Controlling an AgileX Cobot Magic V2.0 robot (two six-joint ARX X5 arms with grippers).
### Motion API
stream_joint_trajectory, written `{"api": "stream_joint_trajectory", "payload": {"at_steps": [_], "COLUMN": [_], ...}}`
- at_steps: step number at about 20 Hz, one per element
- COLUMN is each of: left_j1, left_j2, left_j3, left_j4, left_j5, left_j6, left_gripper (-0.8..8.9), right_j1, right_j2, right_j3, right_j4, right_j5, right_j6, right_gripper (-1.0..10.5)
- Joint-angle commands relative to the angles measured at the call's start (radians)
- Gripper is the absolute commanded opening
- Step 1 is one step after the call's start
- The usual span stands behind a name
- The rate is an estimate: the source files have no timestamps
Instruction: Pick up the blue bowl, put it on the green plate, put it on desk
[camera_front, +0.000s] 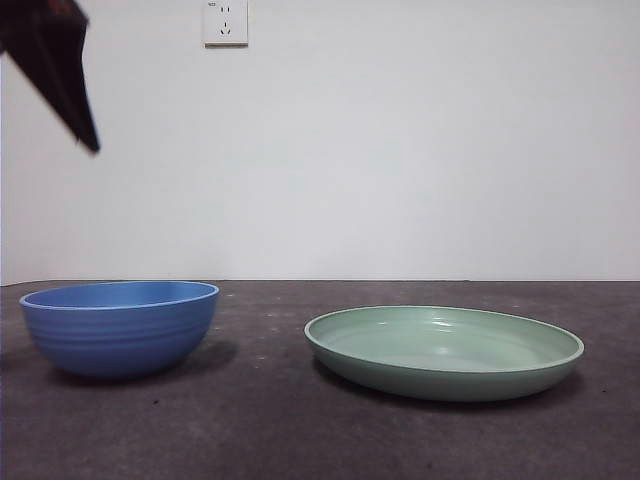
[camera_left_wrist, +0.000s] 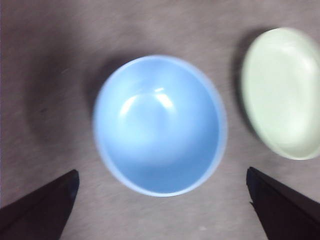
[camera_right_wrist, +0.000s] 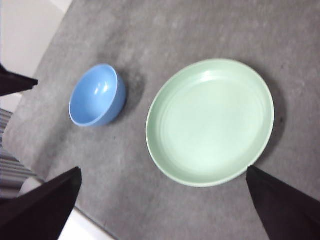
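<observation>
Bowl (camera_front: 120, 326) and plate (camera_front: 444, 351) sit apart, both empty.

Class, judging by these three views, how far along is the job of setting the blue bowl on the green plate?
Nothing is done yet: the blue bowl sits on the desk, apart from the empty green plate. In hand: the left end effector hovers open above the bowl, not touching it. The right end effector is open above the plate. Left: grasping, lifting, placing the bowl on the plate.
</observation>
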Motion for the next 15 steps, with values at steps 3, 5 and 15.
{"api": "stream_joint_trajectory", "payload": {"at_steps": [3,5,15], "left_j1": [-0.003,-0.003,-0.003], "left_j2": [0.097,0.136,0.378], "left_j3": [0.017,0.017,0.016], "left_j4": [0.0,0.003,0.078], "left_j5": [-0.028,-0.028,-0.03], "left_j6": [0.024,0.027,0.026], "left_gripper": [5.93,5.93,5.83], "right_j1": [0.01,0.019,0.058], "right_j2": [0.005,0.005,0.003], "right_j3": [0.013,0.013,0.013], "right_j4": [-0.053,-0.066,-0.088], "right_j5": [-0.002,-0.002,-0.002], "right_j6": [-0.056,-0.058,-0.058], "right_gripper": [6.0,6.1,6.1]}}
